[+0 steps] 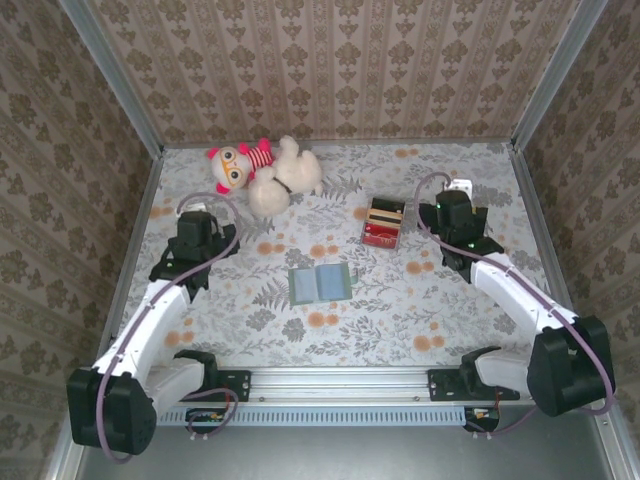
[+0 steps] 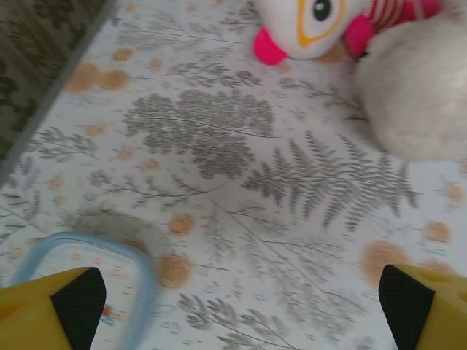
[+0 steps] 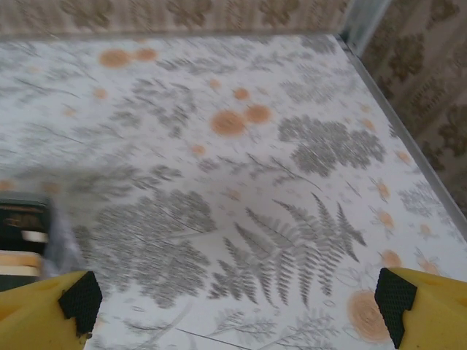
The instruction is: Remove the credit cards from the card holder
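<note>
— Where it lies open on the table (image 1: 440, 300), the card holder (image 1: 320, 284) sits between both arms, apart from each.
— Left gripper (image 2: 241, 310), right gripper (image 3: 237, 306): fingers spread wide, holding nothing.

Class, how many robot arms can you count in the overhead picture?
2. The white-and-black left arm stretches up the left side of the floral table; the matching right arm stretches up the right side.
</note>
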{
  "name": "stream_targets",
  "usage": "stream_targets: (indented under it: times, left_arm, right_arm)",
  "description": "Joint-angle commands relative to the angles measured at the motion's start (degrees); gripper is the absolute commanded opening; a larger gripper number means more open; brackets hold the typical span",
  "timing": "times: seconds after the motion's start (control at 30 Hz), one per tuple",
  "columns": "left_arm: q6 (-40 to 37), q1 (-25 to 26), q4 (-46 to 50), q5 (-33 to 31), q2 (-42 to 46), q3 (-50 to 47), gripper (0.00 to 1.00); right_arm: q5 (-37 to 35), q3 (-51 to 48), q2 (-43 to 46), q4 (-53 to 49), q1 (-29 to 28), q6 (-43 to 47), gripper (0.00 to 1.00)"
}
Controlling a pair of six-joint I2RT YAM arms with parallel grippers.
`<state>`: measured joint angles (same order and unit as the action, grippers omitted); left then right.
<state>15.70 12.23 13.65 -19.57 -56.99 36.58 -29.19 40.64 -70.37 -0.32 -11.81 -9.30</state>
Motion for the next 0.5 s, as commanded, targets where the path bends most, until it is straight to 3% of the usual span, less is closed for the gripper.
stream_targets:
  times: [0.0, 0.2, 0.47]
  left_arm:
    - [-6.37, -2.91, -10.0, -5.64, 1.13, -2.94, 1.0]
    - [-10.5, -9.93, -19.87, 1.76, -2.18, -9.32, 1.0]
    - [-13.09, -10.38, -43.25, 9.47, -7.22, -17.41, 1.0]
  right_arm:
    - [-2.88, -3.77, -1.76, 11.7, 2.17, 2.02, 1.0]
    - [3.99, -8.03, -7.22, 22.75, 5.14, 6.06, 1.0]
    - [20.28, -12.6, -13.49, 37.9, 9.46, 7.24, 1.0]
